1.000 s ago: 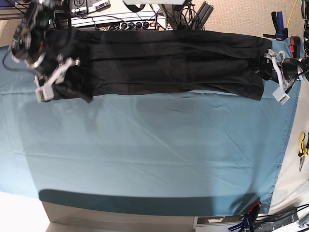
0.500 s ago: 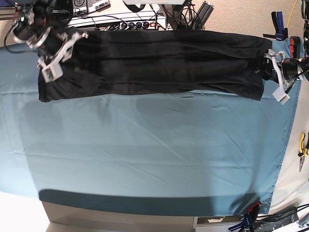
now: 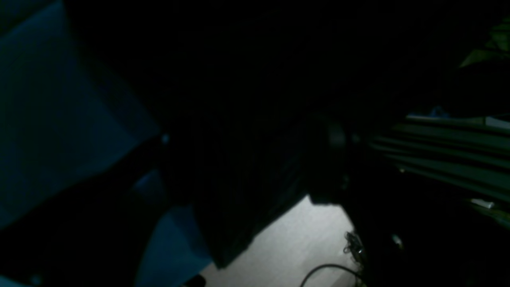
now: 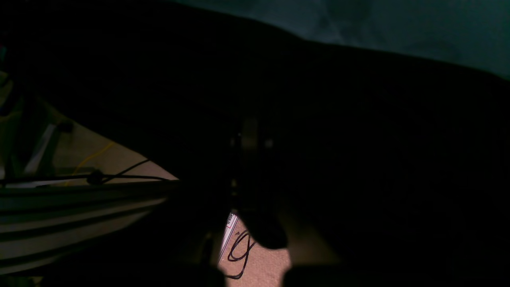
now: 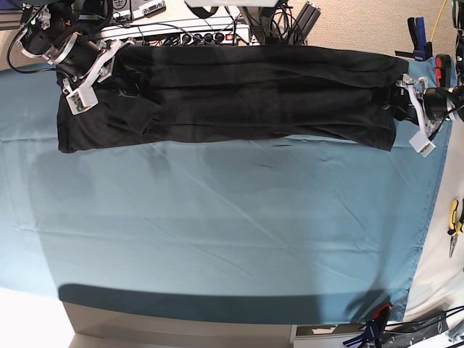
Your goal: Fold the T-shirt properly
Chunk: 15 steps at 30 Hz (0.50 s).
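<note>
At the far left our right gripper (image 5: pixel 98 72) sits pinched shut over the T-shirt (image 5: pixel 239 94), though we cannot tell whether cloth is caught. The shirt lies as a long band along the far edge of the teal cloth (image 5: pixel 217 232). At the right our left gripper (image 5: pixel 417 109) stands wide apart holding nothing, so a pull from the left could drag that loose end and wrinkle the fold.

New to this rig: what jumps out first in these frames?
The long black cotton T-shirt lies as a wide band across the far edge of the teal table cloth. An end effector sits at each end of it: the right end effector at the base view's left, the left end effector at its right with jaws spread. Both wrist views are almost black.
</note>
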Each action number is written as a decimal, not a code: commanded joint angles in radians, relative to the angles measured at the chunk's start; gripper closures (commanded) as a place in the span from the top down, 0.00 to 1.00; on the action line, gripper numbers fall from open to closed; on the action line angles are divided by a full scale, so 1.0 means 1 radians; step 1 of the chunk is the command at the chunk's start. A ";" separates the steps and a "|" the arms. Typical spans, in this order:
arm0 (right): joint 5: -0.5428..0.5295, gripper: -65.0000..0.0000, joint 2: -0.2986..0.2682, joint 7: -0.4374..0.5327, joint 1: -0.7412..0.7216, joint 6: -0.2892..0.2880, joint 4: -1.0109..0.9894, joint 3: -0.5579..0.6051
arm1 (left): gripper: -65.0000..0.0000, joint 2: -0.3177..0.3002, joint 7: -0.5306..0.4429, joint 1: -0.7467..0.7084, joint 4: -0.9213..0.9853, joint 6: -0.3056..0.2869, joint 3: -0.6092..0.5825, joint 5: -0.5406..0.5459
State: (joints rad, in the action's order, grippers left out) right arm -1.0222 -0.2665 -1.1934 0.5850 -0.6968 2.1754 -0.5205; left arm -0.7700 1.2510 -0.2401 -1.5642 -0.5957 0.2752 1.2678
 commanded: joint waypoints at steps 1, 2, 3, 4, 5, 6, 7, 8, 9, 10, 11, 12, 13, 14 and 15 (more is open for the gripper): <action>-0.025 0.00 -0.013 0.018 0.003 -0.001 0.019 -0.005 | 0.59 -0.023 -0.015 0.007 -0.013 -0.003 0.009 0.018; -0.034 0.00 -0.013 0.018 0.003 -0.001 0.019 -0.005 | 0.59 -0.023 -0.015 0.007 -0.013 -0.003 0.009 0.018; -0.047 0.00 -0.013 0.018 0.003 -0.001 0.018 -0.005 | 0.59 -0.023 -0.015 0.007 -0.013 -0.003 0.009 0.018; -0.062 0.00 -0.013 0.018 0.003 -0.001 0.018 -0.005 | 0.59 -0.022 -0.015 0.007 -0.013 -0.003 0.009 0.018; -0.075 0.00 -0.013 0.018 0.003 -0.001 0.018 -0.005 | 0.59 -0.022 -0.015 0.007 -0.013 -0.003 0.009 0.018; -0.090 0.00 -0.013 0.019 0.003 -0.001 0.019 -0.005 | 0.59 -0.022 -0.015 0.007 -0.013 -0.003 0.009 0.018; -0.105 0.00 -0.013 0.020 0.003 -0.001 0.018 -0.004 | 0.59 -0.022 -0.015 0.007 -0.013 -0.003 0.009 0.018; -0.121 0.00 -0.013 0.021 0.003 -0.001 0.018 -0.004 | 0.59 -0.022 -0.016 0.007 -0.013 -0.003 0.009 0.018; -0.141 0.00 -0.013 0.023 0.003 -0.001 0.018 -0.004 | 0.59 -0.022 -0.018 0.007 -0.013 -0.003 0.009 0.018; -0.159 0.00 -0.013 0.026 0.003 -0.001 0.018 -0.004 | 0.59 -0.022 -0.018 0.007 -0.013 -0.003 0.009 0.018; -0.176 0.00 -0.013 0.031 0.003 -0.001 0.018 -0.004 | 0.59 -0.022 -0.018 0.007 -0.013 -0.003 0.009 0.018; -0.192 0.00 -0.011 0.039 0.003 -0.001 0.018 -0.004 | 0.59 -0.022 -0.019 0.007 -0.013 -0.003 0.009 0.018; -0.205 0.00 -0.007 0.052 0.002 -0.001 0.018 -0.004 | 0.59 -0.022 -0.019 0.007 -0.013 -0.003 0.009 0.018; -0.218 0.00 -0.001 0.066 0.002 -0.001 0.018 -0.004 | 0.59 -0.022 -0.019 0.007 -0.013 -0.003 0.009 0.018; -0.225 0.00 0.008 0.085 0.002 -0.001 0.018 -0.004 | 0.59 -0.022 -0.019 0.007 -0.013 -0.003 0.009 0.018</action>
State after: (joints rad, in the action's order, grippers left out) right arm -1.2201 -0.2527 -1.1324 0.5846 -0.6964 2.1754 -0.5205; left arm -0.7700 1.2472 -0.2405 -1.5642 -0.5957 0.2752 1.2678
